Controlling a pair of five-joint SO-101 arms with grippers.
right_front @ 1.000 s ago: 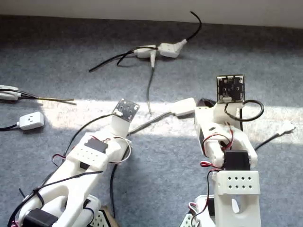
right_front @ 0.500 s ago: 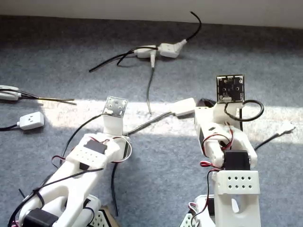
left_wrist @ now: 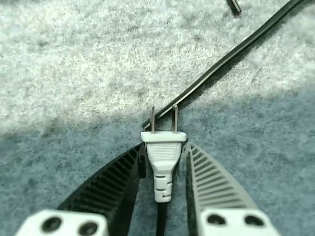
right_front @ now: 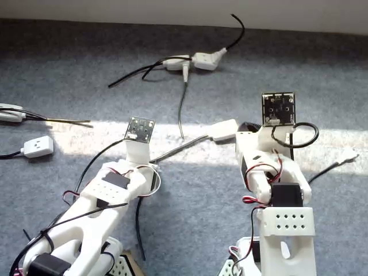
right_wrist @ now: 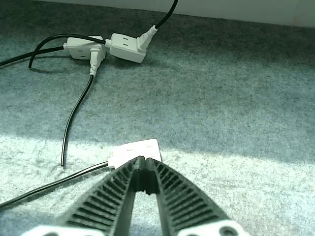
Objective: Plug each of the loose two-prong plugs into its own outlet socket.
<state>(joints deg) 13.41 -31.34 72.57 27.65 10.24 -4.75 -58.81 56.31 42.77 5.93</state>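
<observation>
Plug, likely light and rigid, clamped by its body in left gripper over carpet centre-left, prongs free, floppy cord trailing; right gripper fingers closed, just beside loose socket.

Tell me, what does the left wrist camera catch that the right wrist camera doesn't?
Left wrist view: the left gripper closed on a white two-prong plug, prongs pointing away from the camera. Right wrist view: the right gripper, shut, just short of a white outlet socket, with a cluster of white sockets farther off. Both: grey carpet with black cables lying across it.
</observation>
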